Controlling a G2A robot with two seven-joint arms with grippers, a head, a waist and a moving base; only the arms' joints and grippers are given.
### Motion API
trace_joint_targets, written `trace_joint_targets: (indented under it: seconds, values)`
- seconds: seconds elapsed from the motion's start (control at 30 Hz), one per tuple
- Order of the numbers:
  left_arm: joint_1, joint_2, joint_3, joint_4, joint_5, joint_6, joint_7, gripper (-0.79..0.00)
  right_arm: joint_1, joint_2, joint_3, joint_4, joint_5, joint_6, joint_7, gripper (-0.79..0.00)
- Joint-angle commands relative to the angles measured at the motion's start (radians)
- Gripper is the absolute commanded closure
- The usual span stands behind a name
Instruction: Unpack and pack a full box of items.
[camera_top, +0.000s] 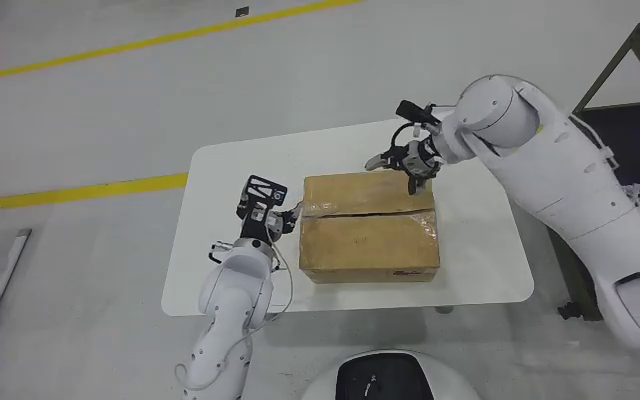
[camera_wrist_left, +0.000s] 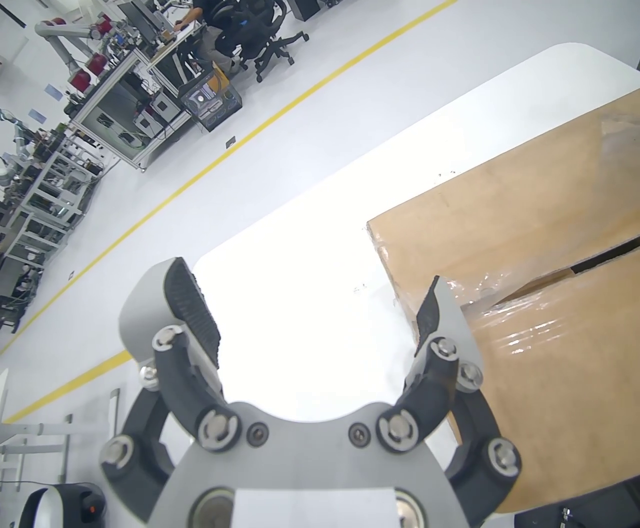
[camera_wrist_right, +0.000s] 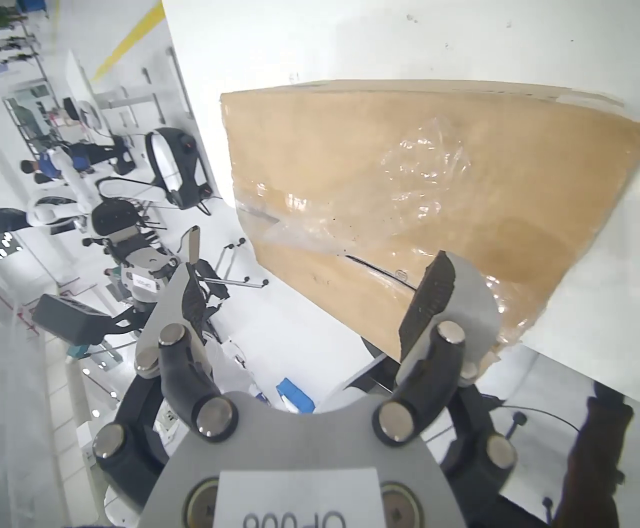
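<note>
Grey floor with yellow lines (camera_top: 150, 40). A white table (camera_top: 230, 170) sits mid-frame in the top view. The closed cardboard box (camera_top: 368, 225) is on the table, centre to right of the tabletop, flaps down with a thin dark seam gap (camera_wrist_left: 600, 260) and clear tape (camera_wrist_left: 500, 300) over the seam's left end. Left gripper (camera_wrist_left: 306, 274) is at the box's left end by the taped seam, fingers spread, holding nothing; contact with the box unclear. Right gripper (camera_wrist_right: 317, 247) is over the box's upper edge near its upper-right corner, fingers spread, holding nothing.
</note>
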Motion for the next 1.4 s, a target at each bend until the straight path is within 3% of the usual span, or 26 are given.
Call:
trace_joint_targets:
  seconds: [0.0,0.03,0.17,0.27,0.6,0.7,0.77,0.83,1.03,1.2,1.27,1.3,1.33,1.37]
  values:
    - [0.001,0.000,-0.004,0.000,-0.001,0.003,0.001,-0.785,0.034,-0.020,-0.040,0.034,-0.001,-0.004,-0.002,-0.785]
    - [0.002,0.000,-0.006,0.000,-0.001,0.004,0.001,-0.785,0.048,-0.032,-0.063,0.047,-0.001,-0.012,0.004,-0.785]
    - [0.002,0.000,-0.013,0.002,-0.001,0.005,0.003,-0.785,0.089,-0.077,-0.132,0.108,0.003,-0.031,-0.006,-0.471]
    - [0.000,0.000,-0.015,0.005,-0.001,0.005,0.007,-0.785,0.106,-0.109,-0.174,0.152,0.011,-0.042,-0.016,-0.385]
    - [-0.002,0.000,-0.021,0.009,-0.001,0.003,0.012,-0.785,0.157,-0.204,-0.251,0.317,0.049,-0.076,-0.028,-0.391]
    - [-0.002,0.000,-0.023,0.007,-0.001,0.003,0.013,-0.785,0.174,-0.226,-0.265,0.358,0.051,-0.085,-0.022,-0.345]
    - [-0.001,0.000,-0.024,0.007,-0.001,0.002,0.013,-0.785,0.181,-0.238,-0.272,0.385,0.052,-0.092,-0.015,-0.249]
    - [-0.001,0.000,-0.025,0.007,-0.001,0.002,0.014,-0.785,0.187,-0.246,-0.272,0.408,0.055,-0.102,-0.020,0.000]
    - [-0.005,-0.001,-0.022,0.010,-0.007,-0.009,0.013,-0.785,0.179,-0.255,-0.248,0.426,0.077,-0.135,-0.082,0.000]
    - [-0.013,-0.002,-0.012,0.017,-0.015,-0.020,0.010,-0.785,0.138,-0.238,-0.195,0.381,0.107,-0.202,-0.187,0.000]
    - [-0.016,-0.003,-0.010,0.019,-0.026,-0.023,0.007,-0.517,0.108,-0.225,-0.171,0.340,0.109,-0.250,-0.239,0.000]
    - [-0.017,-0.003,-0.008,0.019,-0.026,-0.025,0.006,-0.317,0.089,-0.217,-0.155,0.313,0.112,-0.278,-0.272,0.000]
    - [-0.019,-0.003,-0.005,0.020,-0.028,-0.027,0.006,-0.219,0.064,-0.208,-0.141,0.284,0.112,-0.308,-0.292,0.000]
    - [-0.020,-0.004,-0.002,0.020,-0.031,-0.028,0.005,-0.175,0.041,-0.197,-0.126,0.252,0.106,-0.336,-0.320,0.000]
